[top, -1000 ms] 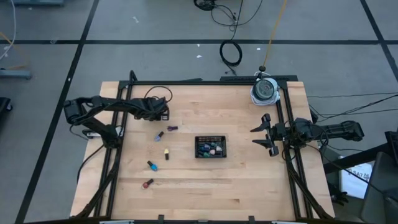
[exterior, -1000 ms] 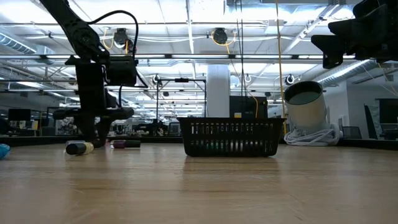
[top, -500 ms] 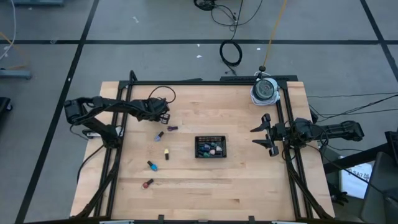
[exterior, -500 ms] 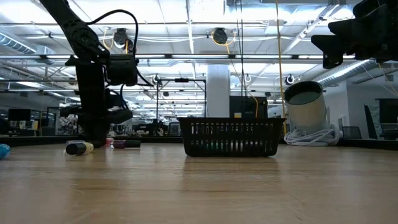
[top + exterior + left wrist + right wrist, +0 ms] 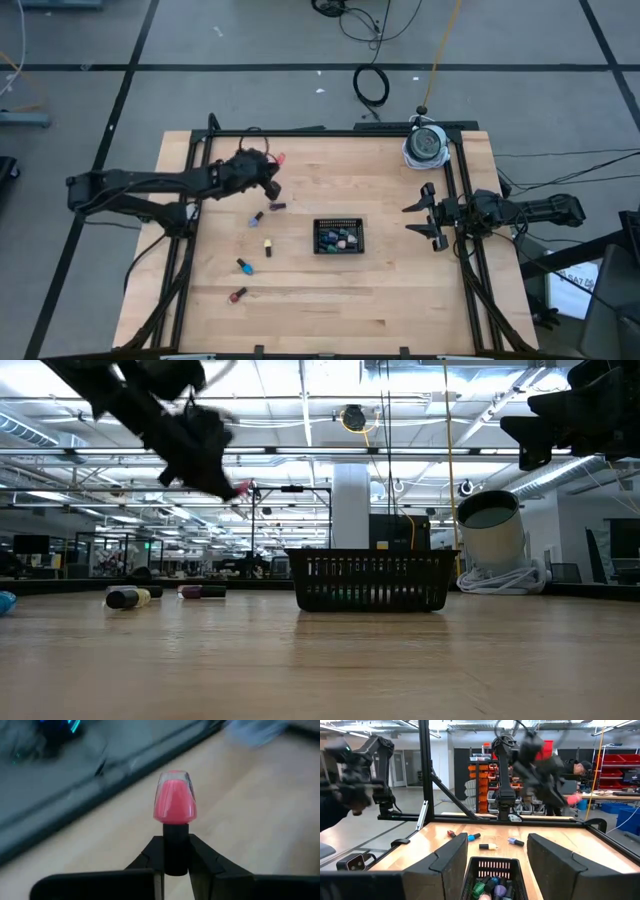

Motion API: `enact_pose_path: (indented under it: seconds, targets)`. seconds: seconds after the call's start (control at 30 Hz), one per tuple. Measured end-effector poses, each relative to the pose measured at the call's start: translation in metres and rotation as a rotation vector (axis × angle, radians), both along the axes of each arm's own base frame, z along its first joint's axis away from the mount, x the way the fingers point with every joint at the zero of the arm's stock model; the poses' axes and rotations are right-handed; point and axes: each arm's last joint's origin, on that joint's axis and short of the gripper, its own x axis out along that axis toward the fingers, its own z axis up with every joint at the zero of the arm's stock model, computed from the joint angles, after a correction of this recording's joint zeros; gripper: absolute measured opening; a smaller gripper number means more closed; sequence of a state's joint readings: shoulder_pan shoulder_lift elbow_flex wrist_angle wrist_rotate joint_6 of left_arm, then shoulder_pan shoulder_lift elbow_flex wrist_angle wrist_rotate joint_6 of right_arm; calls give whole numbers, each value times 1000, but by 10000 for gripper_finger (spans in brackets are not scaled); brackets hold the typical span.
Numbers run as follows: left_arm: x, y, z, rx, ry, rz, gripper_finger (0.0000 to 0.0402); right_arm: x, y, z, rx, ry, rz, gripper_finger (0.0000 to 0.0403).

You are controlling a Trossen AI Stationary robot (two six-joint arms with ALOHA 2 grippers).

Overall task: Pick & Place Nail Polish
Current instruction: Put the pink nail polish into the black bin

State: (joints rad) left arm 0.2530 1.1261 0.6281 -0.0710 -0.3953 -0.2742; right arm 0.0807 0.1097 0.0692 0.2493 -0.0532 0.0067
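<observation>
My left gripper (image 5: 268,166) is up above the table's far left part, shut on a pink nail polish bottle (image 5: 175,799), which also shows in the high view (image 5: 280,158) and in the low view (image 5: 243,488). Several loose bottles lie on their sides on the table: purple (image 5: 276,206), blue (image 5: 256,217), yellow (image 5: 268,246), teal (image 5: 243,266) and red (image 5: 238,295). The black mesh tray (image 5: 340,222) at the table's middle holds several bottles. My right gripper (image 5: 424,215) waits open at the right edge, facing the tray (image 5: 492,866). My left gripper pinches the pink bottle's dark cap (image 5: 176,851) between its two fingers. The pink glass body (image 5: 175,805) sticks out past the fingertips, in line with them. The fingers slant down toward the table's right. The bottle is lifted clear of the table.
A white round container (image 5: 426,145) with a coiled cable stands at the far right corner. Black frame rails (image 5: 195,200) run along the left and right sides and the far edge. Bare wood lies in front of the tray toward the near edge.
My left gripper has risen from the table near the purple bottle, tipped from pointing down to a slant, and gone a little toward the far edge. The pink bottle has come up with it, clear of the table.
</observation>
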Motion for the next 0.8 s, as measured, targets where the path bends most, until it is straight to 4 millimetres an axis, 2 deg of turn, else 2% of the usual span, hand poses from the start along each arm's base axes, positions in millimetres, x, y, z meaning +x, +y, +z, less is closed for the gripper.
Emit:
enact_pose_path:
  seconds: [0.23, 0.5, 0.73, 0.8]
  targets:
    - [8, -39, 41, 144, -291, -265, 39, 0, 0, 0, 0, 0, 0, 195]
    - [12, -71, 67, 166, -562, -528, 39, 0, 0, 0, 0, 0, 0, 194]
    - [6, -101, 85, -13, -809, -1108, 39, 0, 0, 0, 0, 0, 0, 192]
    - [3, -110, 88, -14, -832, -1205, 39, 0, 0, 0, 0, 0, 0, 193]
